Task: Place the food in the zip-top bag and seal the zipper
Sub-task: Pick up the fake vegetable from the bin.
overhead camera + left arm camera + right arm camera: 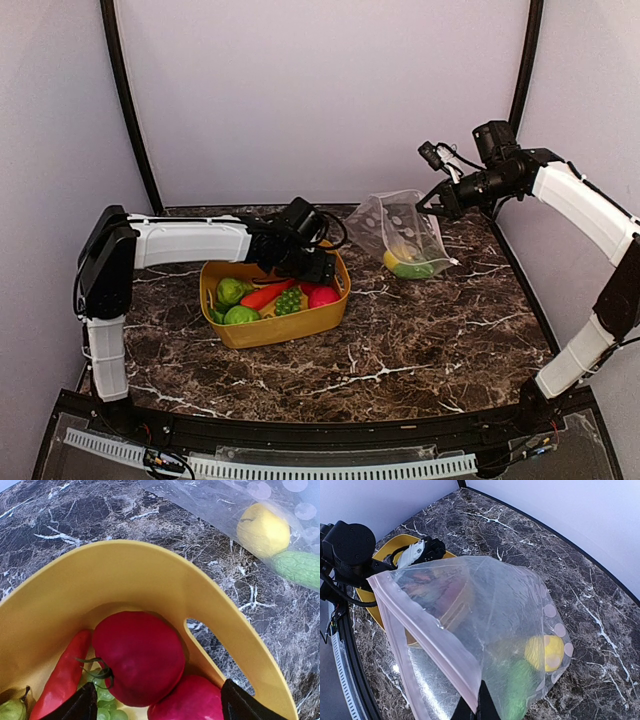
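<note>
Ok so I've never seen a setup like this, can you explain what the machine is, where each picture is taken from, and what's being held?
It's a robot: a left arm and a right arm bolted at the near edge of a marbled table. The wide picture comes from a fixed camera above and behind them; the other two come from a camera on each wrist, looking past that arm's own fingers. On the table stands a yellow tub of toy food: red balls, a carrot, grapes, green round ones. The left gripper is open above the red balls, holding nothing. The right gripper is shut on a clear zip-top bag, holding its mouth open; the whitish zipper is unsealed. A lemon and a green piece already lie inside.
</note>
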`<state>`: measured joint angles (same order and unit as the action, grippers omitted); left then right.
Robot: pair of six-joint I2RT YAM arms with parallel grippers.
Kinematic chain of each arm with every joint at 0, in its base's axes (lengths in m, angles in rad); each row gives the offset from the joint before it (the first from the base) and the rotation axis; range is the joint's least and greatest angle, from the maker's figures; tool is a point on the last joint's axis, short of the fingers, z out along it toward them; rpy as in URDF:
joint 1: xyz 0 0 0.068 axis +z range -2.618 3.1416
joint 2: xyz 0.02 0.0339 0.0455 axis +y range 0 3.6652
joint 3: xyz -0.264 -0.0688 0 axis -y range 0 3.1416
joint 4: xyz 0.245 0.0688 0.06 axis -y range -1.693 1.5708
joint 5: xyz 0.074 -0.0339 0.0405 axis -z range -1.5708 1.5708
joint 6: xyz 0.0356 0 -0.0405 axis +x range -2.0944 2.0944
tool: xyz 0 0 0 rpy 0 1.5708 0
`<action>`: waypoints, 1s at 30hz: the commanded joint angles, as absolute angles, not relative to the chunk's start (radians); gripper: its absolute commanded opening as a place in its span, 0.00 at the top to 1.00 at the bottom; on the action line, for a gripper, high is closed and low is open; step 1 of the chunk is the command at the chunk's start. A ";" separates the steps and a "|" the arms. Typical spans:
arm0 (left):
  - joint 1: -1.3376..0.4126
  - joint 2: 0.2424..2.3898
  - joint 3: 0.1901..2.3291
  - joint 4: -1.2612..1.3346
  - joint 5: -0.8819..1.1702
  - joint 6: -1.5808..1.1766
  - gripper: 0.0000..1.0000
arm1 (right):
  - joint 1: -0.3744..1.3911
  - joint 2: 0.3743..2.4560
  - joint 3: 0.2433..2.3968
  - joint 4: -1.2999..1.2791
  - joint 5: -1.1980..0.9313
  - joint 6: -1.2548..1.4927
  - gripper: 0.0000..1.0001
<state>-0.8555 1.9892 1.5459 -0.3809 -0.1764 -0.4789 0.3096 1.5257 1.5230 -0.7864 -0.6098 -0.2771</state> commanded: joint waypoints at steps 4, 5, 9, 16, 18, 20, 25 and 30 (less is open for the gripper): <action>-0.855 2.043 1.621 -0.460 -0.223 -0.501 0.15 | 0.316 1.486 1.534 -0.793 -0.615 -0.289 1.00; -0.853 2.048 1.626 -0.464 -0.225 -0.500 0.16 | 0.316 1.487 1.535 -0.793 -0.615 -0.290 1.00; -0.850 2.067 1.640 -0.471 -0.236 -0.494 0.18 | 0.317 1.487 1.538 -0.794 -0.612 -0.288 1.00; -0.834 2.102 1.653 -0.460 -0.230 -0.492 0.20 | 0.316 1.501 1.545 -0.797 -0.623 -0.285 1.00; -0.832 2.115 1.665 -0.461 -0.230 -0.487 0.20 | 0.316 1.501 1.542 -0.797 -0.628 -0.285 1.00; -0.831 2.126 1.676 -0.456 -0.230 -0.476 0.20 | 0.316 1.502 1.539 -0.795 -0.632 -0.286 1.00; -0.831 2.152 1.702 -0.448 -0.228 -0.462 0.22 | 0.316 1.507 1.534 -0.793 -0.635 -0.289 1.00; -0.831 2.172 1.713 -0.454 -0.238 -0.462 0.24 | 0.316 1.510 1.539 -0.797 -0.636 -0.287 1.00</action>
